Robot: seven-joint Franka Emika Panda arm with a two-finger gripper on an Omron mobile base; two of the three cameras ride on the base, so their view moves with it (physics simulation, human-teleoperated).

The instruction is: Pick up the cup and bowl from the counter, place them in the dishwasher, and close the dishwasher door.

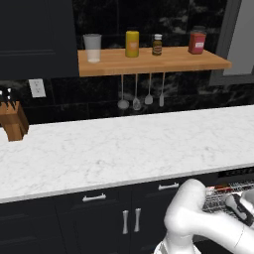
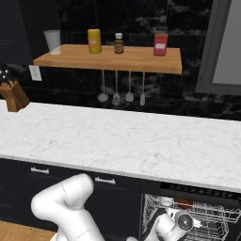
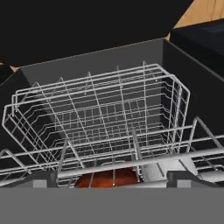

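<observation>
While the pincer (image 3: 113, 180) stands released over the dishwasher (image 3: 183, 65) rack, the bowl (image 3: 107, 178) lies in the rack beyond its fingertips

1. One wooden shelf (image 1: 149, 62) carrying four containers: one clear tumbler (image 1: 92, 47), one yellow jar (image 1: 132, 43), one small brown bottle (image 1: 157, 44), one red jar (image 1: 197, 40).
2. Four hanging utensils (image 1: 141, 94).
3. One knife block (image 1: 13, 120).
4. One wall outlet (image 1: 37, 88).
5. Two wire racks (image 3: 100, 113).
6. One bowl (image 3: 107, 178).
</observation>
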